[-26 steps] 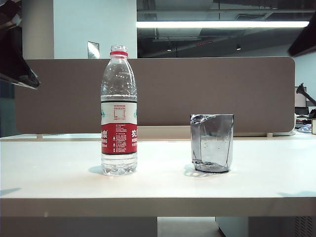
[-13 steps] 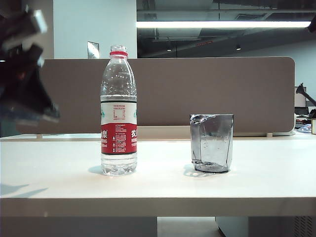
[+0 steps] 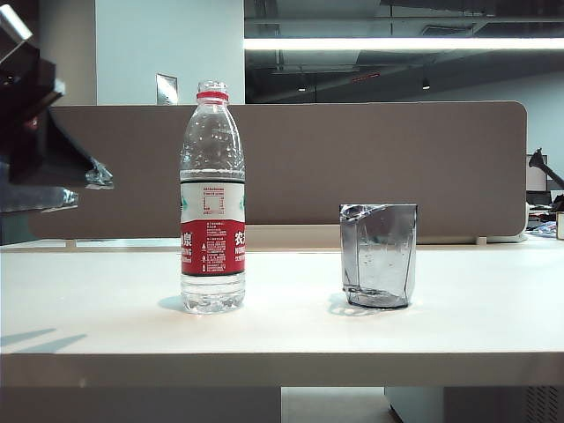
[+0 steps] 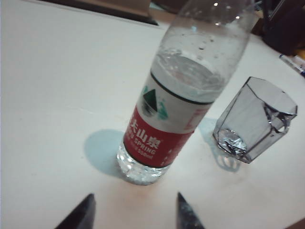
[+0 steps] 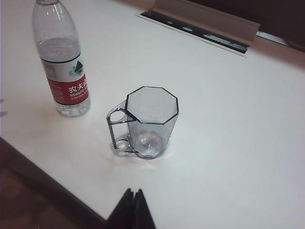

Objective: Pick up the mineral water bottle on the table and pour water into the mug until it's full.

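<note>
Left wrist view — mineral water bottle (image 4: 178,102) stands near the parted left hand (image 4: 136,210).

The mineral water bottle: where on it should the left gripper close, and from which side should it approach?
Probably the labelled mid-body of the mineral water bottle, approached level from the left of the exterior view, where the open left gripper already faces it. The bottle stands upright and uncapped on the table; its straight round waist suits two fingers. The mug stands apart on the far side, so that approach is clear.
</note>
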Tool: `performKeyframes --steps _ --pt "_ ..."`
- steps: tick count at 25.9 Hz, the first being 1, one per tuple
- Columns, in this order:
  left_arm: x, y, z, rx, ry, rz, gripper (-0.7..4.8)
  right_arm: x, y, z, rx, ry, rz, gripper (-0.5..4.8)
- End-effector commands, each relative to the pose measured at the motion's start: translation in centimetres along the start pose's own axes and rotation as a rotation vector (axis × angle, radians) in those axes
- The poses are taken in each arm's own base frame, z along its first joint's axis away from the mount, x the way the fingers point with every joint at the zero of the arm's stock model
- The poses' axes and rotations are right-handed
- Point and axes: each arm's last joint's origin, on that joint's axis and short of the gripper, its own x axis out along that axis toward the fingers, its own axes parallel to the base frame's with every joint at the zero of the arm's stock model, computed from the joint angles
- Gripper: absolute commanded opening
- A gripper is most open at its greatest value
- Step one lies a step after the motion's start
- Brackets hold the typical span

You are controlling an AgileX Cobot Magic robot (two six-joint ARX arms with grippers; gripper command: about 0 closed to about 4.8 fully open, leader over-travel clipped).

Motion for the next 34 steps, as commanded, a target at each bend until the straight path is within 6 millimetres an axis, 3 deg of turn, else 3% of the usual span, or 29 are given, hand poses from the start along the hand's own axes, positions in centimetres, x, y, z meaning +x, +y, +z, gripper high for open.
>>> performKeyframes --steps 1,6,12,17,24,29,31,32,33,34 --pt "-0.5 0.3 -0.8 -0.001 -0.044 -0.015 2.09 -0.1 0.0 0.3 -0.032 -0.022 -0.007 0.04" --pt "-0.8 0.8 -2.5 0.039 0.02 -0.017 2.1 -0.1 -0.1 0.3 -0.057 -0.02 -0.017 0.04" --pt "0.2 1.2 -4.0 0.067 0.122 -0.009 2.1 -0.1 -0.1 0.3 -0.057 -0.021 -0.018 0.04" --pt "1.3 1.1 -4.2 0.076 0.079 -0.028 2.1 -0.1 -0.1 0.3 -0.057 -0.021 -0.018 0.04" --pt "4.6 0.8 -4.4 0.232 0.142 -0.142 2.18 -0.1 -0.1 0.3 -0.057 -0.021 -0.018 0.04" --pt "7.4 0.3 -3.4 0.298 0.126 -0.242 2.18 -0.1 -0.1 0.3 -0.057 -0.021 -0.018 0.04" --pt "7.6 0.1 -3.0 0.301 0.105 -0.246 2.18 -0.1 -0.1 0.3 -0.057 -0.021 -0.018 0.04" --pt "7.6 0.1 -3.0 0.301 0.108 -0.245 2.31 -0.1 -0.1 0.3 -0.057 -0.02 -0.019 0.04" --pt "7.6 0.2 -3.0 0.302 0.107 -0.24 2.77 -0.1 -0.1 0.3 -0.057 -0.02 -0.02 0.04" --pt "7.6 0.1 -3.0 0.317 0.1 -0.239 4.79 -0.1 -0.1 0.3 -0.057 -0.02 -0.021 0.04"
